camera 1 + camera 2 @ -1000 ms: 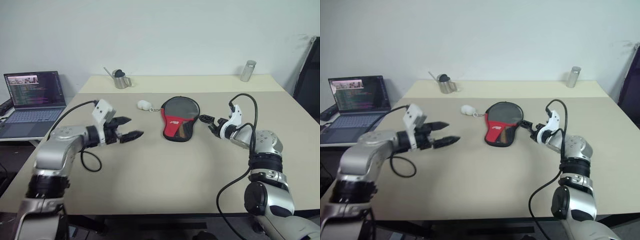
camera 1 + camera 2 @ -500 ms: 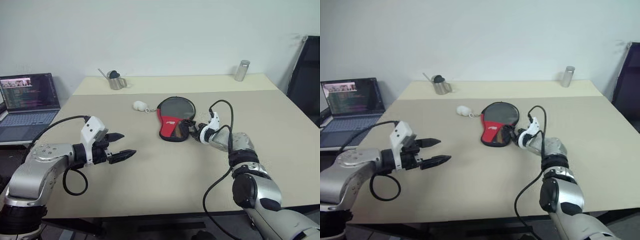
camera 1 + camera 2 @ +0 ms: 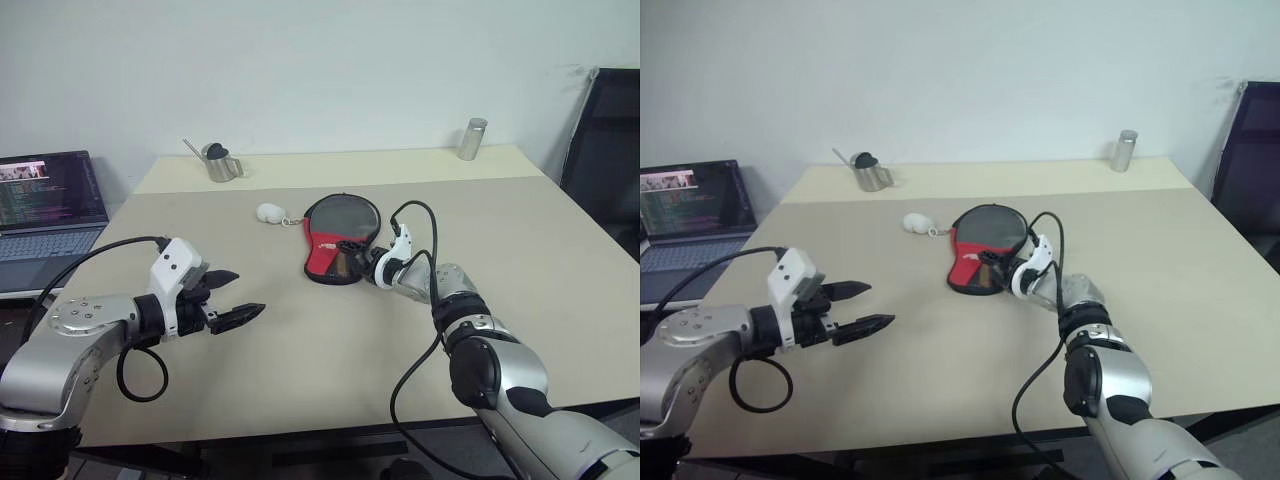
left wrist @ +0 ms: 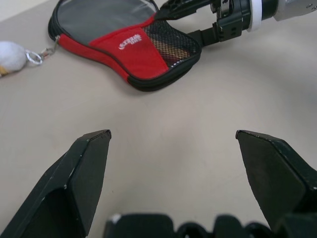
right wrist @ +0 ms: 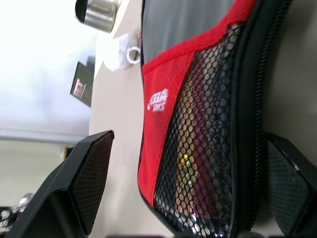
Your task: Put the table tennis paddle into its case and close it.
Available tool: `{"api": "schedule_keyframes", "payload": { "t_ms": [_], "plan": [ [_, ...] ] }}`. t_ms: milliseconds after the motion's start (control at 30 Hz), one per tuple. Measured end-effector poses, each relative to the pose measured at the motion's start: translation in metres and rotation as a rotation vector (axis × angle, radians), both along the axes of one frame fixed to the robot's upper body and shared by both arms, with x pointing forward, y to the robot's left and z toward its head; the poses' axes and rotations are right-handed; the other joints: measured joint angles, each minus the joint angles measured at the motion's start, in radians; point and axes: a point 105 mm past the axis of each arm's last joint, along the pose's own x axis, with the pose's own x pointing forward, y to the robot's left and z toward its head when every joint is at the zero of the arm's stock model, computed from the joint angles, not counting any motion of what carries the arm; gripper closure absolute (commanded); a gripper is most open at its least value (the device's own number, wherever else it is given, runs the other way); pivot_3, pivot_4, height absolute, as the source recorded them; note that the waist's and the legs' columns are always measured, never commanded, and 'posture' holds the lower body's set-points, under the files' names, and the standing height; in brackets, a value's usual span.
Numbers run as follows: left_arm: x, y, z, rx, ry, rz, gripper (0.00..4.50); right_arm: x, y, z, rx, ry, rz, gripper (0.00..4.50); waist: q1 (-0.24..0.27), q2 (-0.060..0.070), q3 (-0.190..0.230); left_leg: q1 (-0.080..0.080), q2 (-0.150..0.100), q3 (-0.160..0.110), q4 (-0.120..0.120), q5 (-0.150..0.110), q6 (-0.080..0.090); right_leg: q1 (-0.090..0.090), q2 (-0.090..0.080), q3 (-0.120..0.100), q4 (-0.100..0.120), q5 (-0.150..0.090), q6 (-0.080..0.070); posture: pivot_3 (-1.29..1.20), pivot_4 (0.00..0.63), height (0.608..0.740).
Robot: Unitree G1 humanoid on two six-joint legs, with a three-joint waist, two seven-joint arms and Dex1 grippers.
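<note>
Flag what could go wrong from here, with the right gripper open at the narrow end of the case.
1. The open right gripper straddles the narrow mesh end of the black and red paddle-shaped fabric case; closing may pinch only soft mesh and drag the case along.
2. The open left gripper hovers apart from the case, so nothing steadies it.
3. The small white fluffy keychain trails beside the case and could snag.

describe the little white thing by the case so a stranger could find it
On the beige table, find the red and black paddle-shaped case near the middle. Just off its rounded end, toward the metal pitcher, lies a small white fluffy ball on a keyring, the only white thing there.
</note>
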Motion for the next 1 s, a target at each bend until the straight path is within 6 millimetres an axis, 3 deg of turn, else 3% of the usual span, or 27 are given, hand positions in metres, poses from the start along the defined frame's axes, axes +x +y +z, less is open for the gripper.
{"api": "schedule_keyframes", "payload": {
  "t_ms": [33, 167, 500, 800, 1000],
  "plan": [
    [0.0, 0.0, 0.0, 0.0, -0.003, 0.002, 0.09, 0.0, 0.003, 0.001, 0.002, -0.001, 0.005, 0.0, 0.0, 0.0, 0.0, 0.0, 0.0, 0.0, 0.0, 0.0, 0.0, 0.0, 0.0, 0.0, 0.0, 0.0, 0.0, 0.0, 0.15, 0.74],
    [0.002, 0.0, 0.002, 0.003, -0.019, 0.008, 0.0, 0.0, 0.006, 0.0, -0.001, -0.001, 0.004, 0.88, 0.004, 0.0, 0.0, -0.001, 0.0, -0.001, 0.0, 0.0, 0.0, 0.0, 0.0, 0.0, -0.001, 0.0, 0.0, 0.0, 0.15, 0.74],
    [0.003, -0.003, 0.003, 0.013, -0.036, -0.008, 0.0, 0.002, 0.001, -0.004, -0.02, -0.003, -0.016, 4.4, 0.004, 0.0, 0.0, -0.001, 0.0, -0.001, 0.0, 0.0, 0.0, 0.0, 0.0, 0.0, -0.001, 0.0, 0.0, 0.0, 0.15, 0.74],
    [0.009, -0.004, 0.002, 0.02, -0.043, -0.019, 0.0, -0.002, -0.005, -0.004, -0.033, -0.008, 0.006, 4.46, 0.007, 0.0, 0.0, -0.001, 0.0, -0.001, 0.0, 0.0, 0.0, 0.0, 0.0, -0.001, -0.002, 0.0, 0.0, 0.0, 0.15, 0.74],
    [0.014, -0.007, -0.001, 0.022, -0.038, -0.034, 0.0, -0.016, -0.014, -0.008, -0.091, -0.011, 0.077, 4.46, 0.025, 0.0, 0.0, -0.002, 0.0, -0.001, 0.0, 0.0, 0.0, 0.0, 0.0, -0.001, -0.003, 0.0, 0.0, 0.0, 0.15, 0.74]
  ]
}}
